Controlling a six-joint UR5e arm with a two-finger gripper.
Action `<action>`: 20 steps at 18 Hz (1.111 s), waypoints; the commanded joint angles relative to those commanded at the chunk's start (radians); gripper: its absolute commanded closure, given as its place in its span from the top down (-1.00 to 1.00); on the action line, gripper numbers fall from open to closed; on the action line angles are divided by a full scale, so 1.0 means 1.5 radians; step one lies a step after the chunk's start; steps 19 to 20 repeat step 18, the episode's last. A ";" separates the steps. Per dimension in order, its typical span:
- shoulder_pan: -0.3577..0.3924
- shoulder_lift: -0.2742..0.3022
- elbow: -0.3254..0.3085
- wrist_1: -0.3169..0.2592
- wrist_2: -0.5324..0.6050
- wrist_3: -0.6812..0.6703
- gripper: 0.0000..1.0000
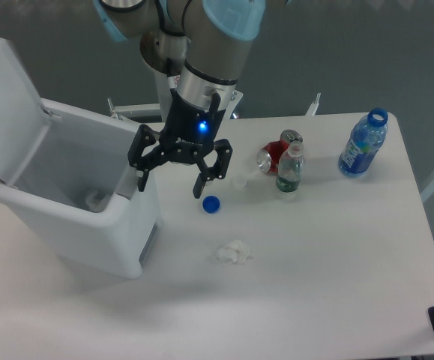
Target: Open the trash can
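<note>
The trash can (97, 232) is a large white bin at the table's left. Its lid (5, 105) stands open, tilted up and back to the left, and the inside shows with a crumpled bit at the bottom. A grey tab (148, 241) sits on its right front wall. My gripper (170, 184) hangs just beside the can's right rim, fingers spread wide and empty, one fingertip (141, 182) near the rim, the other (199, 189) over the table.
A blue bottle cap (211, 204) lies under the gripper's right finger. A crumpled white tissue (233, 253) lies in front. A red can (275, 156), a small clear bottle (289, 171) and a blue bottle (363, 144) stand to the right.
</note>
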 joint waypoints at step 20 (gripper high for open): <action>0.021 -0.024 0.054 0.020 0.219 0.412 1.00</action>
